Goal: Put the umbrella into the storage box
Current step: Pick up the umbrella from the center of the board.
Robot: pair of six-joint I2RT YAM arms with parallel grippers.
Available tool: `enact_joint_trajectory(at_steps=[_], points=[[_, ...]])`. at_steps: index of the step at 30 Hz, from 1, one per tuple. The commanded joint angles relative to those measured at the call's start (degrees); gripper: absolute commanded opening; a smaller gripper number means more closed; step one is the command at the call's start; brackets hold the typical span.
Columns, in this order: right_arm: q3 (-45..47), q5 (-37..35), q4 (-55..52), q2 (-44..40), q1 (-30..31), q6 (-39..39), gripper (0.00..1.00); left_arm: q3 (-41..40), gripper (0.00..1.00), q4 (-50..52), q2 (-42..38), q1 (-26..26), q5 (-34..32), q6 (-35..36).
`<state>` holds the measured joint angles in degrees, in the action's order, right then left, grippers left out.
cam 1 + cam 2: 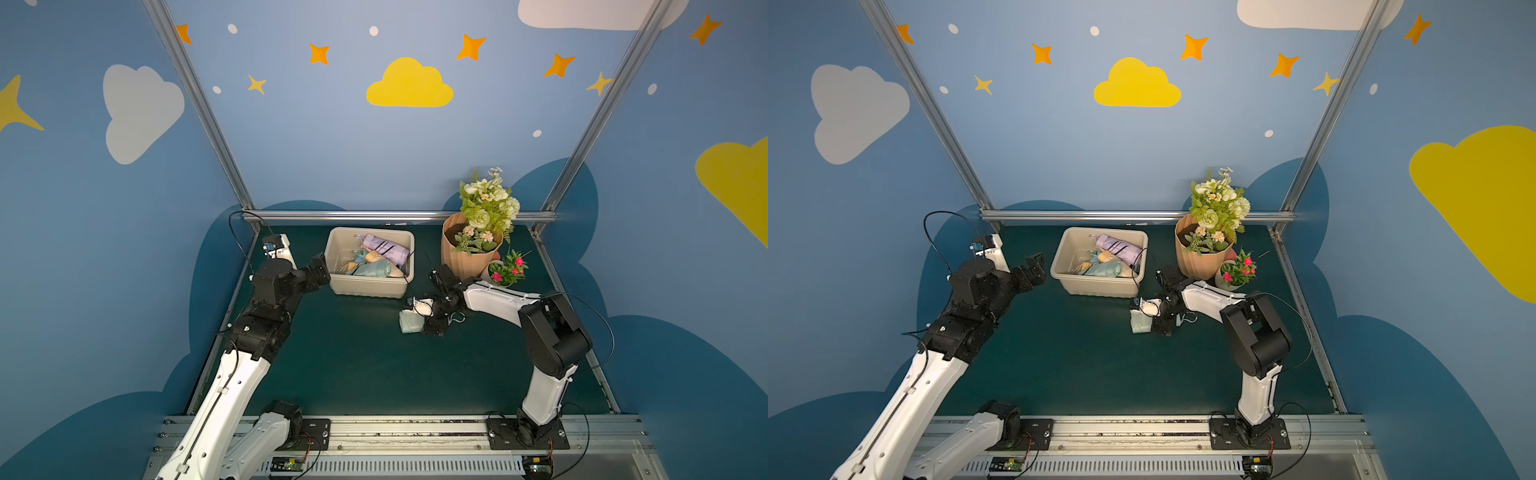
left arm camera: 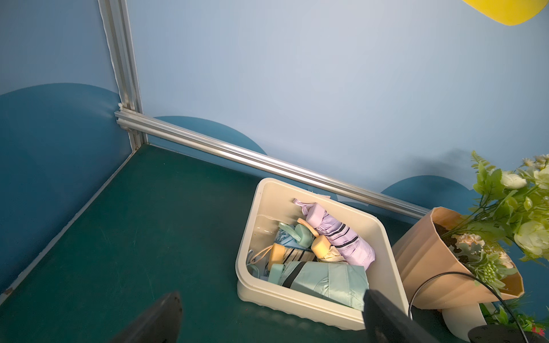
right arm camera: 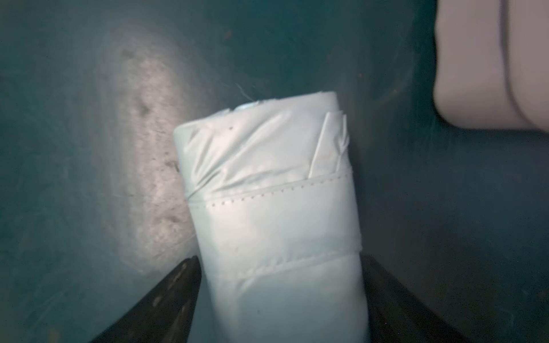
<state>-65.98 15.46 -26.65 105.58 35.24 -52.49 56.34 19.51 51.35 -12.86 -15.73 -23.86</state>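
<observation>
A dark green tabletop point(image 1: 353, 365) is seen in both top views, and the cream storage box point(image 1: 370, 286) point(image 1: 1096, 286) point(image 2: 297, 307) is set close to its far edge, about midway along it. Several folded umbrellas are piled inside the box, among them a lilac folded umbrella point(image 1: 386, 247) point(image 2: 341, 234) and a mint folded umbrella point(image 2: 326, 279). The pale mint umbrella point(image 1: 409, 322) point(image 1: 1140, 322) point(image 3: 267, 178) is found outside the box, lying flat on the tabletop just off the box's near right corner and apart from it. It is straddled by the right gripper point(image 1: 432, 322) point(image 3: 279, 259): in the right wrist view the jaws are seen standing wide, one on each side of the folded fabric and close against it, but whether it is actually being squeezed cannot be told. The left gripper point(image 1: 318, 268) point(image 1: 1034, 268) point(image 2: 271, 297) is held just beside the box's left wall, its jaws spread wide with nothing between them. A ribbed peach flower pot point(image 1: 465, 262) point(image 1: 1196, 262) point(image 2: 421, 252) with green and white flowers is placed near the far right corner, and a small white pot point(image 1: 509, 270) of pink flowers is tucked against its near right side.
</observation>
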Motion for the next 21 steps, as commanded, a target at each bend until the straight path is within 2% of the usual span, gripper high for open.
enact_joint_trajectory(at_steps=[1,7,21], points=[[0.18,-2.07,-0.04,-1.29,0.58,1.60,0.95,-1.08,1.00,-0.14,-0.59,0.29,-0.69,-1.22],[-2.44,-1.24,-1.90,1.59,0.33,-0.53,0.95,-1.58,1.00,0.23,-1.50,0.94,-1.15,-1.46],[-5.59,-1.94,-4.88,5.62,1.05,-2.09,0.81,-2.96,1.00,0.88,-3.63,1.92,-2.31,-3.54]])
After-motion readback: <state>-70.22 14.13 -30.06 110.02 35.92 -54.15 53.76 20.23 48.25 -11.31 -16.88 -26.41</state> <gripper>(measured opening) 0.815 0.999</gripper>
